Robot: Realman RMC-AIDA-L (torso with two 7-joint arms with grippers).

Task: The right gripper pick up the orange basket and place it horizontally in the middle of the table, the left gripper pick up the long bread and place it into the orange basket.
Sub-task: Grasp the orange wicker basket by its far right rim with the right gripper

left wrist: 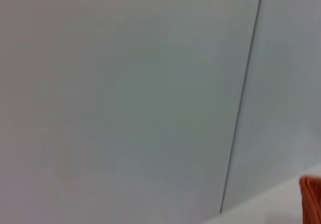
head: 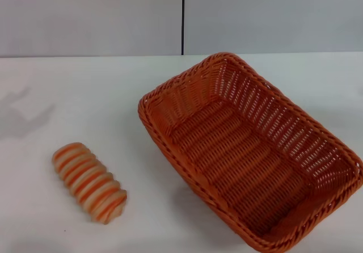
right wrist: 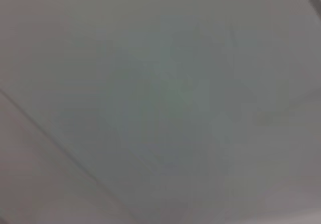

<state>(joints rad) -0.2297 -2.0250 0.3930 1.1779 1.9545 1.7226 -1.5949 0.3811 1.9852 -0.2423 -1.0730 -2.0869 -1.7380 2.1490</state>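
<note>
orange basket (head: 249,151) empty, set diagonally on white table (head: 85,105) | long bread (head: 89,182) left of basket, well apart | neither gripper in view, claw state cannot be told

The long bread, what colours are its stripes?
The long bread has orange and cream stripes across it, clearest in the head view.

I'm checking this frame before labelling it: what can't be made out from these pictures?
- Both grippers: out of frame in every view, so open or shut is unknown.
- Orange basket: its near-right corner is cut off by the head view's edge; the left wrist view shows only a sliver.
- Long bread: seen only in the head view; its underside is hidden against the table.
- Right wrist view: only a featureless grey surface.
</note>
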